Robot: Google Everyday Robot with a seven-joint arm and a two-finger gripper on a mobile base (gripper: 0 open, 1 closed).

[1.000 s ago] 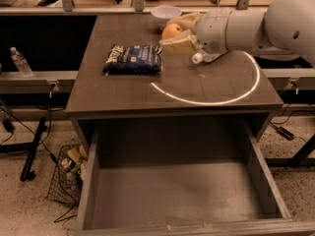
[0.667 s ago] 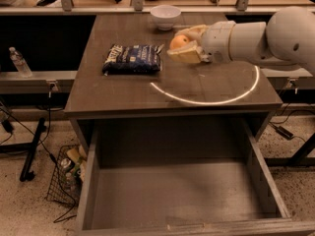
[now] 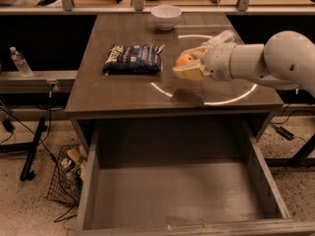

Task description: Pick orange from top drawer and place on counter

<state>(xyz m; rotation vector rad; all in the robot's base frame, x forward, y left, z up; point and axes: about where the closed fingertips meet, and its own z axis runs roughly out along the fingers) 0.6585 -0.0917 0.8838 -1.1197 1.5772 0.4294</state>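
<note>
Moved nearer the top drawer (image 3: 172,198), tool (image 3: 190,63) releases orange (image 3: 184,59) on counter (image 3: 123,92).

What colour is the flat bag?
Flat bag: dark blue, white print; camera view. Gripper beside it releases round orange.

On the counter (image 3: 110,90) lie a blue snack bag (image 3: 134,59), left, and a white bowl (image 3: 166,16), far edge; the gripper (image 3: 188,66), releasing the orange (image 3: 184,60), hovers above.

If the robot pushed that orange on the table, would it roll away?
Probably, yes: the orange is round and the counter looks flat and smooth, so a nudge would likely send it rolling. It seems firm, too: the gripper, above the counter's middle, is letting go of it without having visibly squashed it.
</note>
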